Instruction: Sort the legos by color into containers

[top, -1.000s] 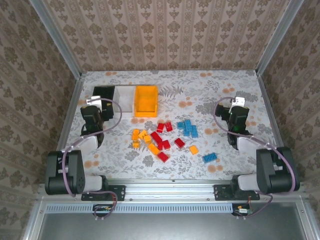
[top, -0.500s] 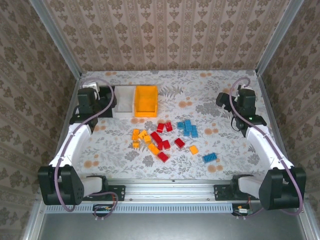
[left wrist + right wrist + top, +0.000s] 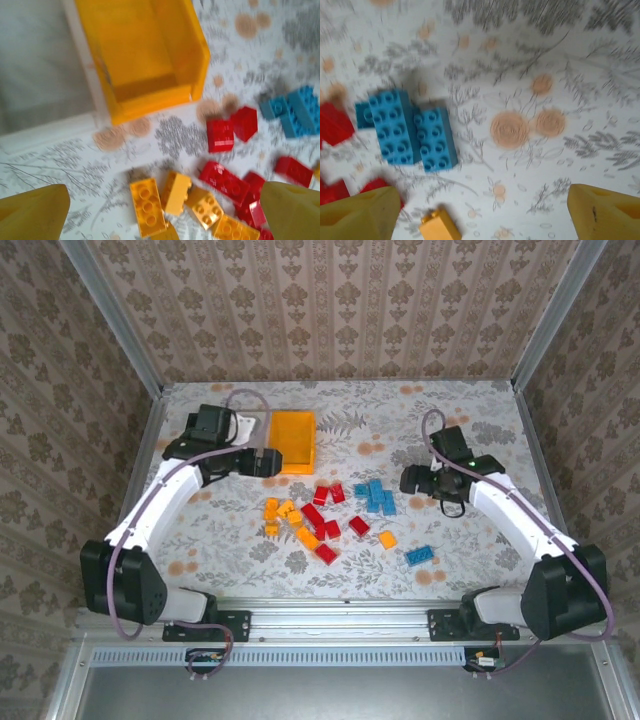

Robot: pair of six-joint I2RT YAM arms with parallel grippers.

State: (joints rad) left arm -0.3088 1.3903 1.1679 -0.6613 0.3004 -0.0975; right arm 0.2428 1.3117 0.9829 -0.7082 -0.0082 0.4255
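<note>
The legos lie loose mid-table: an orange-yellow group (image 3: 285, 515), red ones (image 3: 322, 518), a blue cluster (image 3: 377, 496), and a lone blue brick (image 3: 419, 555). Of the containers, the orange-yellow bin (image 3: 293, 440) stands at the back beside the white bin (image 3: 250, 425); my left arm hides the black one. My left gripper (image 3: 268, 462) hovers open by the orange-yellow bin (image 3: 145, 55), above orange-yellow bricks (image 3: 147, 207) and red bricks (image 3: 220, 135). My right gripper (image 3: 408, 480) is open just right of the blue bricks (image 3: 405, 127), with a yellow brick (image 3: 440, 227) below it.
The floral tabletop (image 3: 470, 430) is walled by patterned panels on three sides. A metal rail (image 3: 340, 605) runs along the near edge between the arm bases. One orange-yellow brick (image 3: 387, 539) sits apart from its group.
Both arms have swung inward from the table's outer sides toward the brick pile. The left arm now covers the black bin. The right jaws have narrowed slightly.
</note>
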